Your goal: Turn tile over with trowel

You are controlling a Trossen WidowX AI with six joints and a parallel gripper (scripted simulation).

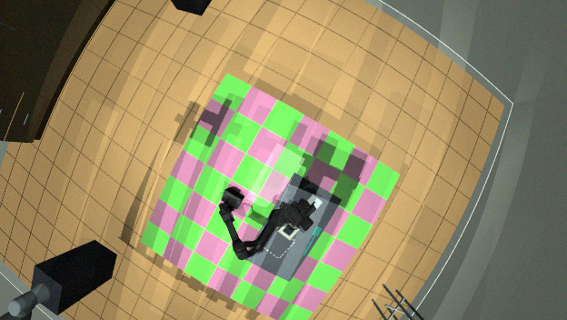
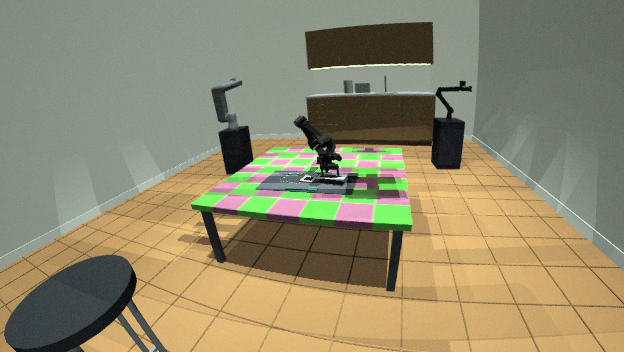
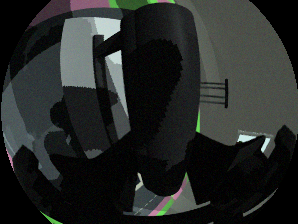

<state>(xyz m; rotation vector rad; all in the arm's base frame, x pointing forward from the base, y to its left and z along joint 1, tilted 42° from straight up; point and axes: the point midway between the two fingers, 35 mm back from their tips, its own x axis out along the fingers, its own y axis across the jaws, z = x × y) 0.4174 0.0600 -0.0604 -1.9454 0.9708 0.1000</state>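
Note:
A cream tile [image 1: 283, 235] [image 2: 303, 178] with a dark square in its middle lies on the grey mat [image 1: 289, 268] [image 2: 270, 185]. The dashed outline [image 1: 278, 257] is right beside it, partly hidden by tile and arm. My gripper [image 1: 302, 215] [image 2: 330, 175] [image 3: 159, 162] is shut on the dark handle of the trowel [image 3: 160, 90], low over the mat beside the tile. The trowel's pale blade [image 3: 77, 55] also shows in the top view [image 1: 314, 201], on the far side of the gripper from the tile. Whether the blade touches the mat cannot be told.
A thin teal tool [image 1: 316, 232] [image 2: 309, 189] lies along the mat's edge. The mat is on a green and pink checkered table [image 1: 383, 175] [image 2: 350, 211]. The arm reaches in across one side of the mat. A dark round stool [image 2: 70, 300] stands away from the table.

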